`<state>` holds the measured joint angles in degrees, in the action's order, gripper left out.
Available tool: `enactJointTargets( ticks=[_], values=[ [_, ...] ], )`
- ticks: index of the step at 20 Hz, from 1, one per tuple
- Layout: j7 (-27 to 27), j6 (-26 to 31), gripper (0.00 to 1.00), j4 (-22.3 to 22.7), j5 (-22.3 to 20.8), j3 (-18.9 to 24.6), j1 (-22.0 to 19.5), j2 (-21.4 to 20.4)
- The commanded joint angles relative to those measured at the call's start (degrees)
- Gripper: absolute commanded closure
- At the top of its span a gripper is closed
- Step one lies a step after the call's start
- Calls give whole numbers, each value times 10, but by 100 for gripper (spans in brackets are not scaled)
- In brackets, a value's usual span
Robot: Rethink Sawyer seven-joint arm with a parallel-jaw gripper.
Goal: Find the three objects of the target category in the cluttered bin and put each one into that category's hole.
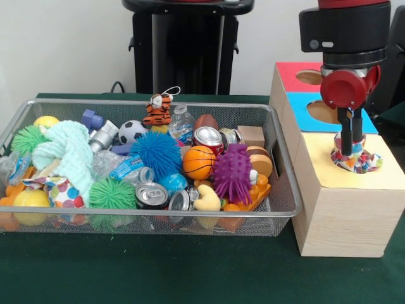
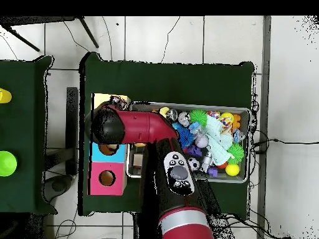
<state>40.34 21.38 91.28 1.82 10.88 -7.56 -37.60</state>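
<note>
Gripper [image 1: 350, 149] over yellow hole [image 1: 356, 161], jaws closed on patterned cloth [image 1: 359, 161]. Risk: cloth bunched on rim, could snag on fingers, lift back out at retract.

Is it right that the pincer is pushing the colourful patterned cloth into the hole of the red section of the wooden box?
Not quite. The front view shows the pincer at the hole in the yellow section, nearest the camera, with the colourful patterned cloth bunched in it. The red section is at the far end.
</note>
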Motion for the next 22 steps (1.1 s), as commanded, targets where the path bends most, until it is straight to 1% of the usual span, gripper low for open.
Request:
enactJointTargets(
  ticks=[1,5,6,9,11,14,15,18,19,20,21,22],
  values=[
    [172,87,0,23,30,-26,4,-19],
    [159,98,0,21,34,-25,5,-24],
    [162,105,0,17,36,-27,7,-23],
    [166,134,0,20,44,-33,12,-40],
    [165,134,0,29,46,-33,11,-46],
    [168,132,0,27,50,-35,15,-45],
    [169,127,100,28,55,-35,16,-45],
    [169,131,100,35,55,-38,15,-47],
    [157,103,100,44,59,-19,4,-50],
    [150,95,100,48,59,-12,-1,-53],
    [152,116,100,49,52,-29,6,-53],
    [157,108,100,57,55,-29,4,-54]
  ],
)
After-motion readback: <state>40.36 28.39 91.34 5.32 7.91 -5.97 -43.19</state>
